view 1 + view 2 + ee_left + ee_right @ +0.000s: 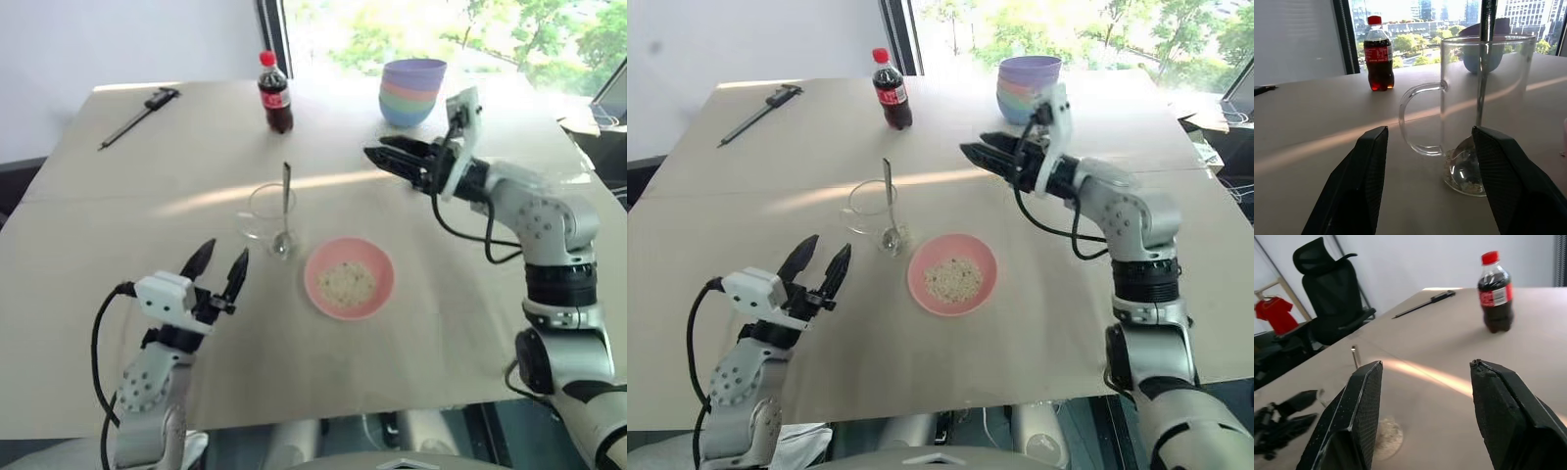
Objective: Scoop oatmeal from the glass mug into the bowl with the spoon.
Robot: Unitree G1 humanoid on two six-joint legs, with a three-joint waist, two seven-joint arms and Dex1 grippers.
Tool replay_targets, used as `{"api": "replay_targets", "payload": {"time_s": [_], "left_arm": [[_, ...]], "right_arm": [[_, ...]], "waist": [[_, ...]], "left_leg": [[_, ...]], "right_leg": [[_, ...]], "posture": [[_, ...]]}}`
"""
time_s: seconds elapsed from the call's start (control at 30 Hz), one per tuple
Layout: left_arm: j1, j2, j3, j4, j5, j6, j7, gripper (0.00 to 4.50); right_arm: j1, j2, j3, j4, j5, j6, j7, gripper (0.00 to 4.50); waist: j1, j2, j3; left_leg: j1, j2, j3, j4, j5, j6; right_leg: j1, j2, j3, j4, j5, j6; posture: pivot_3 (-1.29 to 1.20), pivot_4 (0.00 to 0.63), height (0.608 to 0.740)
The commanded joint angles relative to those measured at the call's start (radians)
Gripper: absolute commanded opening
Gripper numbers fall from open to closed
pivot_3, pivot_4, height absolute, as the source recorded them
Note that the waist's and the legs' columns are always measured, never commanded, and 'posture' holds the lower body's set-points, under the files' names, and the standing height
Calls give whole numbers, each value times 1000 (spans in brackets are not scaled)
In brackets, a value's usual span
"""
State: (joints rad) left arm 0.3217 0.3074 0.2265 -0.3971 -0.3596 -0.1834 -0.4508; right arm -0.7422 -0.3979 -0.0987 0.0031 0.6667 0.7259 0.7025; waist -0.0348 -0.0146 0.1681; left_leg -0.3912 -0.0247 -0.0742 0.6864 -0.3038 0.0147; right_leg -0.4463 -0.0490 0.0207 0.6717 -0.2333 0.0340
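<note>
The glass mug (265, 211) stands at the table's middle with the spoon (285, 201) leaning inside it, head down. A few flakes lie at the mug's bottom (1464, 183). To its right sits the pink bowl (350, 277), holding a small heap of oatmeal (346, 283). My left gripper (220, 262) is open and empty, just short of the mug on the near side; its fingers (1366, 186) frame the mug's handle. My right gripper (377, 157) hovers open and empty above the table, beyond and to the right of the mug.
A cola bottle (275, 93) stands at the back centre. A stack of coloured bowls (412, 90) is at the back right, and a black pen-like tool (137, 116) lies at the back left. An office chair (1327, 289) stands beyond the table's left side.
</note>
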Motion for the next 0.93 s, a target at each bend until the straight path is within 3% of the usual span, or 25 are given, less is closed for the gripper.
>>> {"api": "replay_targets", "payload": {"time_s": [0.03, 0.07, 0.23, 0.47, 0.63, 0.93], "left_arm": [[78, -2, 24, -102, -10, 5, 11, 4078], [95, -5, 22, -112, -13, 10, 12, 4452], [198, -8, -16, -121, 26, 34, -2, 4500], [243, 10, -19, -133, 86, 189, 59, 4500], [270, 20, -9, -139, 86, 170, 33, 4500], [262, 26, -10, -113, 80, 126, -13, 4500]], "right_arm": [[86, -60, -32, 17, -38, -100, 86, 2862], [109, -72, -29, 17, -42, -110, 102, 2862], [358, -139, -7, -43, -115, -253, 213, 4461], [577, -163, -29, -53, -176, -391, 235, 4461], [673, -171, -33, -53, -208, -465, 233, 4461], [841, -146, -66, -180, -213, -512, 161, 4461]], "waist": [[1, 0, 0], [2, 0, 0], [6, 2, 0], [13, 3, 0], [19, 3, 1], [23, 3, 1]], "left_leg": [[1, 0, 0, 0, 0, 0], [1, 0, 1, 0, 0, 0], [12, 1, 2, -2, -1, 1], [15, 2, 3, -1, -1, 2], [29, 4, 3, -3, -2, 2], [30, 5, 3, -3, -2, 2]], "right_leg": [[1, 0, 0, 0, 0, 0], [1, 0, 1, 0, 0, 0], [11, 2, 0, -2, 0, 0], [18, 8, -2, -9, 1, 2], [32, 10, -2, -11, 0, 2], [32, 10, -1, -12, 0, 2]], "posture": [[0, 150, 740], [0, 150, 740], [0, 150, 740], [0, 150, 740], [0, 150, 740], [0, 150, 740]]}}
